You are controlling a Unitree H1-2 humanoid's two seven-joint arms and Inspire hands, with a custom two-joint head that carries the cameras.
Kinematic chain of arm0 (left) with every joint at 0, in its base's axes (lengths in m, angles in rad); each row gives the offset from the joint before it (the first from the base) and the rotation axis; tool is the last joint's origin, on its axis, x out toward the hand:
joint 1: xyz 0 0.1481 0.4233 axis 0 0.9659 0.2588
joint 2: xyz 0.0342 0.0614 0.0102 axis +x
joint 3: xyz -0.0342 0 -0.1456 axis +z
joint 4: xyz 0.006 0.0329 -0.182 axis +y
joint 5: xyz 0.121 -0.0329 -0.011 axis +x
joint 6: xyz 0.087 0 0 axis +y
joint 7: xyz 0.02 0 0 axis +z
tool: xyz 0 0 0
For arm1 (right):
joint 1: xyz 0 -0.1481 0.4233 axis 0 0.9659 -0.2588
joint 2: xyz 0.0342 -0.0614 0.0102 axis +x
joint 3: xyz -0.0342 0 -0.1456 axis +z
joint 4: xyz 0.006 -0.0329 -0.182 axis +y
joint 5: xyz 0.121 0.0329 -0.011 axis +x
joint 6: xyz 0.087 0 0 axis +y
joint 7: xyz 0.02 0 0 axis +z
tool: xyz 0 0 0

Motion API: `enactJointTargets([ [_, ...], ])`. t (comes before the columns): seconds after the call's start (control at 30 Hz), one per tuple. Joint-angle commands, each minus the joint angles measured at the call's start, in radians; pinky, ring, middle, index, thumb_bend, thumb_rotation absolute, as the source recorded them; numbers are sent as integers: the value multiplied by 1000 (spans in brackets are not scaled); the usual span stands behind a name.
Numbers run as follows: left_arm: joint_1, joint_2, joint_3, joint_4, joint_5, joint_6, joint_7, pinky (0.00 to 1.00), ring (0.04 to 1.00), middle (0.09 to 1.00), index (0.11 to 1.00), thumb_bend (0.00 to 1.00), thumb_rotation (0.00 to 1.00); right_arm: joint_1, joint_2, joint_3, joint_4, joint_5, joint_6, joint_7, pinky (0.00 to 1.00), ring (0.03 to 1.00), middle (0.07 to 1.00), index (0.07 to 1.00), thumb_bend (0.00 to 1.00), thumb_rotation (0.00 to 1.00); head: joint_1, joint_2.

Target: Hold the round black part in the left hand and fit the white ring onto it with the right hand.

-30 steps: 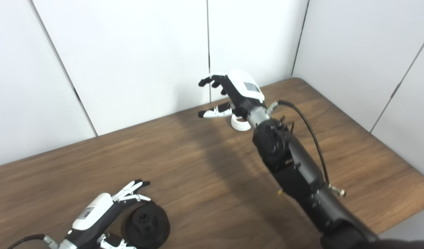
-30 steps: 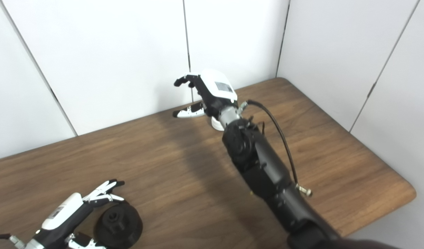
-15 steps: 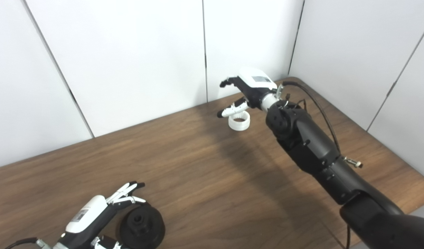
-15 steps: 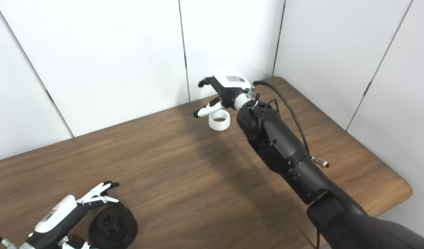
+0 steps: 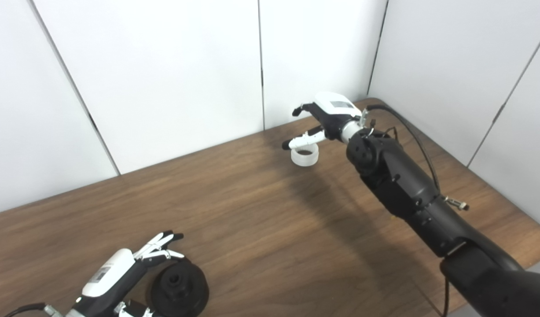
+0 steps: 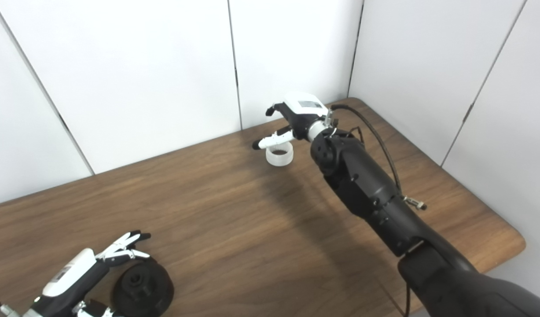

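The round black part point(image 5: 178, 285) lies flat on the wooden table point(image 5: 261, 211) near the front left corner. My left hand point(image 5: 120, 275) rests beside it on its left, fingers spread over its far rim, partly closed and gripping it. The white ring point(image 5: 304, 155) stands on the table near the back wall. My right hand point(image 5: 325, 121) hovers just above and to the right of the ring, open, with one white finger reaching out over the ring's top; whether that finger touches the ring is unclear.
White wall panels point(image 5: 164, 66) close off the back and right of the table. The right table edge point(image 6: 512, 246) runs close to my right arm point(image 5: 410, 193), which stretches diagonally across the right half.
The camera swung slightly. My right arm moved right and my right hand dropped lower, uncovering the white ring it partly hid earlier. The left hand and black part stayed put.
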Motion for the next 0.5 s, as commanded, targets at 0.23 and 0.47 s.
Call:
enactJointTargets([
  [0.23,29,41,-2,11,26,16,-54,841,1000,961,488,522,63,-72,-65,11,54,49,10,67,811,933,956,869,892,690,10,5],
  [0.47,30,41,0,9,30,17,-62,850,1000,964,488,522,65,-96,-70,30,96,84,31,127,849,965,997,930,999,636,16,10],
])
